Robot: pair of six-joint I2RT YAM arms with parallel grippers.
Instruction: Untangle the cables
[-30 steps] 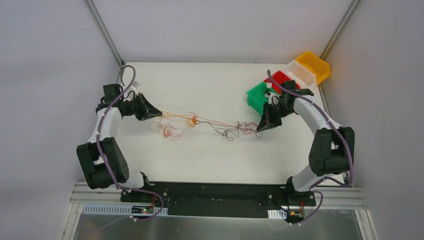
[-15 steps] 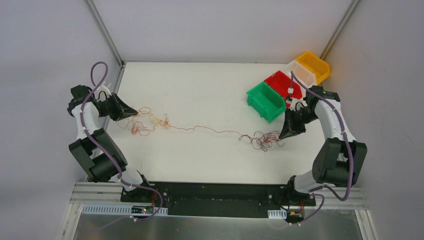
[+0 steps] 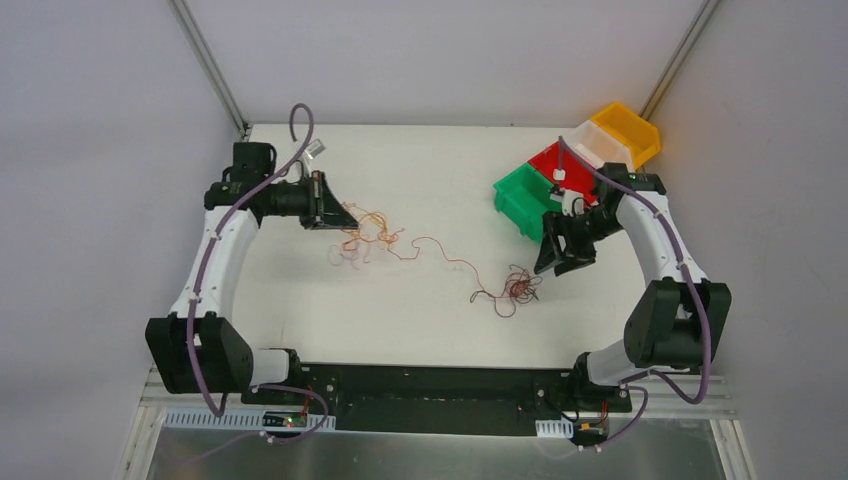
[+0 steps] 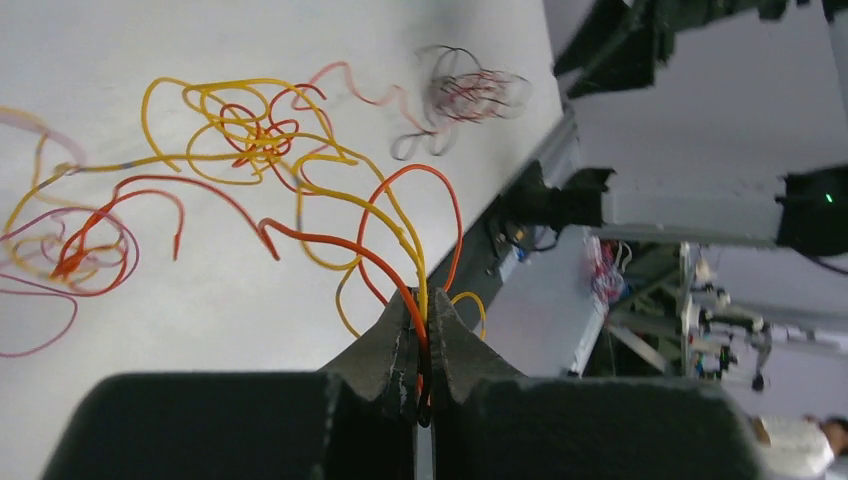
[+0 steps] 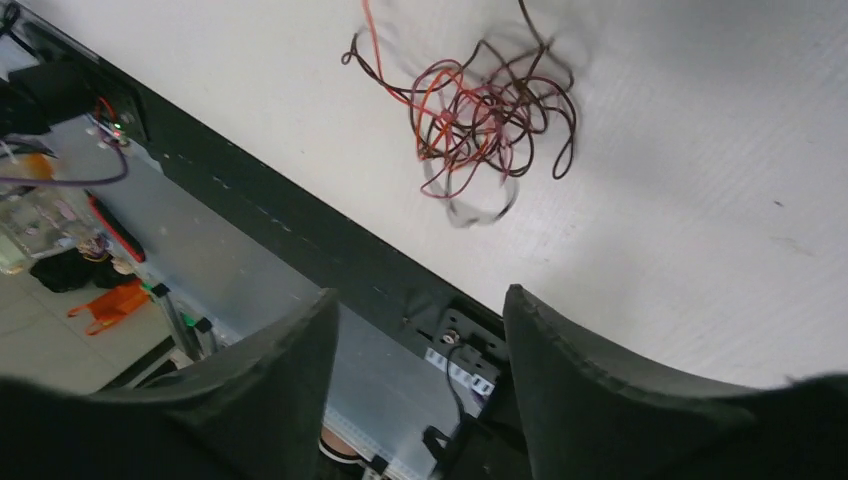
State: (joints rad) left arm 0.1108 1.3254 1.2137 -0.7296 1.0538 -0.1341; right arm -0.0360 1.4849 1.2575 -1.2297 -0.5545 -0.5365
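The left gripper [image 4: 420, 345] pinched orange and yellow strands of the cables [image 3: 366, 236], left of centre. The right gripper [image 5: 418, 305] hung open and empty near the dark clump [image 3: 518, 287] at the right. Best to take one loose end there, then draw apart slowly.

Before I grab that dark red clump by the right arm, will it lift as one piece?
Probably floppy: the clump is thin curly loops lying slack on the table. Likely light, so it may drag. A red strand leads toward the wires pinched in the left fingers, so lifting could tug those.
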